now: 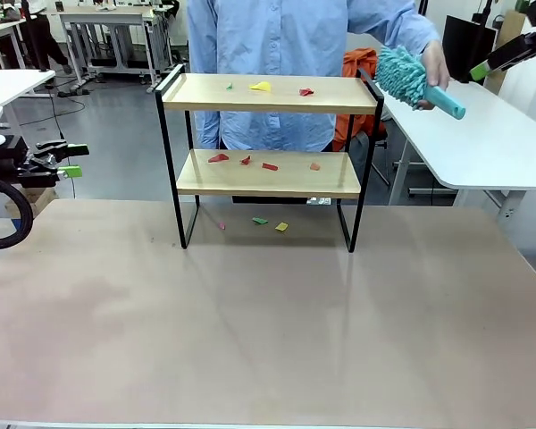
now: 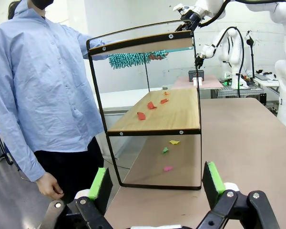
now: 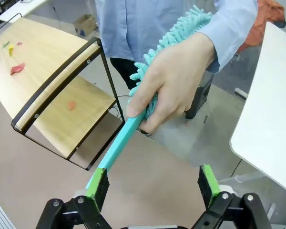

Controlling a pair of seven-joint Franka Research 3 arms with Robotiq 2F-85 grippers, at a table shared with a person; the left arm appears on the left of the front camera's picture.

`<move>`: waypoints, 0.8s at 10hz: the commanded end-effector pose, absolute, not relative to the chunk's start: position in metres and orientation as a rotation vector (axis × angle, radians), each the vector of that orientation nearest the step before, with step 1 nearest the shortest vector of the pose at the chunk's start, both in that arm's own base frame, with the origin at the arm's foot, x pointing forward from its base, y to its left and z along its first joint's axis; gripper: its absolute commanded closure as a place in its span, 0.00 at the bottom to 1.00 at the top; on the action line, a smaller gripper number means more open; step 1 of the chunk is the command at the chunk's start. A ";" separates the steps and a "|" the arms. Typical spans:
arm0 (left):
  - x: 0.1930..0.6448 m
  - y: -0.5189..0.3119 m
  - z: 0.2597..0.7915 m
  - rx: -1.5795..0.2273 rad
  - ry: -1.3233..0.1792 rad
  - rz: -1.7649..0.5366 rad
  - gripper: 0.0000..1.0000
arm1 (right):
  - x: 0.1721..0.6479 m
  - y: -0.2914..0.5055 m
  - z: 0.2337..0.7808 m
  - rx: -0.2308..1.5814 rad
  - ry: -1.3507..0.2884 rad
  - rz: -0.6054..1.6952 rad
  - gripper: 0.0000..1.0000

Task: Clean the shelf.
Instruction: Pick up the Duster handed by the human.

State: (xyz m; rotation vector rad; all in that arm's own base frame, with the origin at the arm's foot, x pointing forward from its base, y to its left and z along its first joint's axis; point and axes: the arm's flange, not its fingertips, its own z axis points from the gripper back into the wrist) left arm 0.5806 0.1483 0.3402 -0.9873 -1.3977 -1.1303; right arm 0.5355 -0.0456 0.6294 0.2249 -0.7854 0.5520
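Standing at the table's [image 1: 268, 340] far middle, the scrap-strewn shelf [image 1: 266, 93] is flanked on its right by a teal duster [image 1: 400, 76], handle pointed by a person's hand [image 1: 433, 64] at the wide-open right gripper [image 3: 152, 183]; the left gripper [image 2: 155, 183], equally wide, is seen well apart.

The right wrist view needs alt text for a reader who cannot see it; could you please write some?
A person's hand holds a teal duster by its handle, the handle's end reaching down beside one green pad of the open right gripper. To the left stands the two-tier shelf, with small coloured scraps on both wooden boards.
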 end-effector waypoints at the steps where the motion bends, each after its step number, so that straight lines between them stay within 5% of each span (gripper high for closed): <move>1: 0.581 0.148 0.342 -0.984 -1.396 -1.139 0.00 | 0.519 -0.016 0.646 0.241 -0.657 0.477 0.00; 5: 0.581 0.148 0.342 -0.984 -1.396 -1.139 0.00 | 0.505 0.044 0.650 0.180 -0.464 0.279 0.00; 8: 0.581 0.148 0.342 -0.984 -1.396 -1.139 0.00 | 0.512 0.058 0.635 0.143 -0.485 0.169 0.00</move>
